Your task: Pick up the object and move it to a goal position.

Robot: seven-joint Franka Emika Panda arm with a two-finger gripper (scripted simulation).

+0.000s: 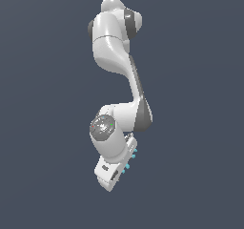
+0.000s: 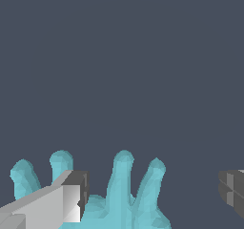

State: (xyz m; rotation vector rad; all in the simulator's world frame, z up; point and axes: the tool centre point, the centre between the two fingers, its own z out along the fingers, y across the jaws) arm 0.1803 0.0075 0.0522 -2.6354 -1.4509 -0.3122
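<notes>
the arm [image 1: 116, 56] hangs in the middle of the exterior view against a plain dark ground, its white gripper [image 1: 110, 171] at about 6 o'clock from the wrist joint, tilted toward 7 o'clock. the toy [image 2: 119, 194], a light-cyan figure with stubby limbs, sits right at the gripper: in the exterior view only a few cyan tips [image 1: 134, 152] peek out along the hand's edge at roughly 3 o'clock from it, the rest hidden behind the hand.

in the wrist view the toy lies partly beneath one of the two fingers, reaching out past it on both sides. one finger [image 2: 71, 194] overlaps the toy's body and may be touching it; the other [image 2: 232, 190] stands well apart from it with bare background between. so the jaws are spread, not pinching the toy.

by my reading the task is early: the gripper is at the toy but not yet around it, and the squeeze, the lift and the carry to the goal are all left to do. no goal marker shows in either view, so i cannot tell where it lies.

no containers appear in either view, nor any table edge.
</notes>
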